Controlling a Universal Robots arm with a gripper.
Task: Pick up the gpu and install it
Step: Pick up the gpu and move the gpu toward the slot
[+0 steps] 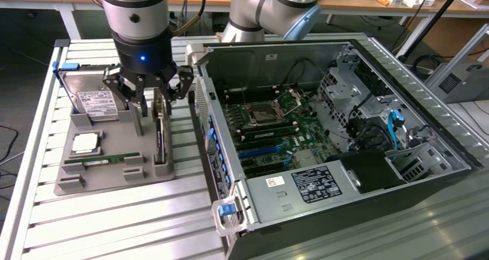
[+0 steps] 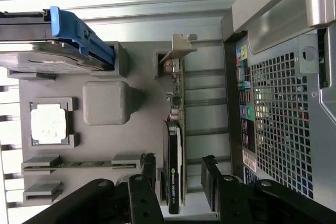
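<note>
The gpu (image 1: 160, 135) is a thin dark card standing on edge in a slot of the grey holder tray (image 1: 114, 178), on the exterior view's left. In the wrist view the gpu (image 2: 175, 145) runs lengthwise, with its silver bracket (image 2: 178, 50) at the far end. My gripper (image 1: 156, 105) hangs just over the card, open. Its black fingers (image 2: 210, 176) straddle the card's near end, one on each face, with a small gap on both sides. The gripper (image 2: 178, 178) holds nothing.
The tray also carries a silver hard drive (image 1: 95, 97) with a blue handle (image 2: 79, 32), a square processor (image 1: 86, 142) and a green memory stick (image 1: 103, 158). The open computer case (image 1: 359, 182) with its motherboard (image 1: 267, 122) lies close beside the tray on a slatted metal table (image 1: 114, 220).
</note>
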